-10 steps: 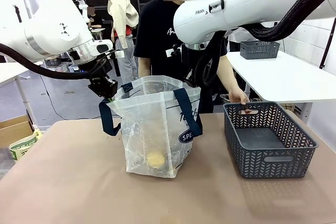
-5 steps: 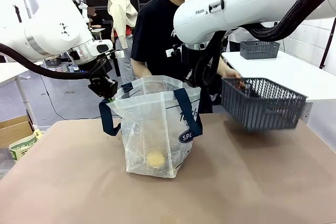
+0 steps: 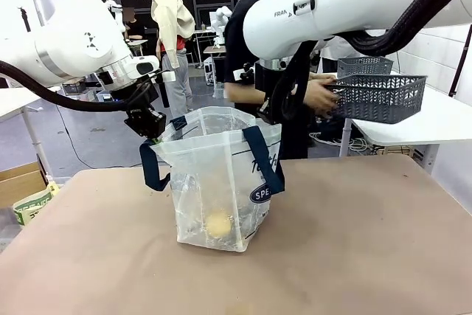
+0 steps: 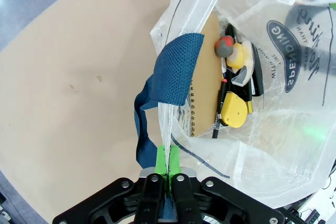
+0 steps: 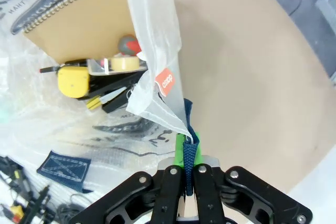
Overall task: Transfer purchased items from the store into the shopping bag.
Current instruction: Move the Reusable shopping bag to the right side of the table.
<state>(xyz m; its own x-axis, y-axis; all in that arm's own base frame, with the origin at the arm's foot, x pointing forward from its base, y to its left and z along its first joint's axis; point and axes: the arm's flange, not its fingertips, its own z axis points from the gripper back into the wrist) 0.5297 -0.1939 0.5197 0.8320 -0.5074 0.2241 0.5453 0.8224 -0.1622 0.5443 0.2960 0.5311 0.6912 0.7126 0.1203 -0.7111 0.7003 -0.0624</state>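
The shopping bag [image 3: 221,182], clear plastic with navy handles, stands open at the table's middle. My left gripper [image 3: 153,129] is shut on its left rim, green pads [image 4: 161,157] pinching the plastic beside a navy strap [image 4: 176,69]. My right gripper [image 5: 187,157] is shut on the opposite rim and strap, behind the bag [image 3: 269,112]. Purchased items lie inside: a flat brown spiral-bound pad [image 4: 202,77], a round yellow piece [image 4: 233,113], a pen [image 4: 220,103]; also the pad [image 5: 79,22] and yellow piece [image 5: 73,81]. The store, a dark grey lattice basket [image 3: 380,99], hangs in the person's hand [image 3: 318,96] at right.
A second grey basket [image 3: 365,64] sits on a white side table [image 3: 420,119] at the right. A cardboard box [image 3: 18,178] and a green-printed packet [image 3: 33,204] lie off the table's left edge. The brown tabletop [image 3: 354,241] spreads right of the bag.
The person lifted the basket off the brown table and carried it up and back toward the white side table, turning away. Both grippers and the bag stayed put.
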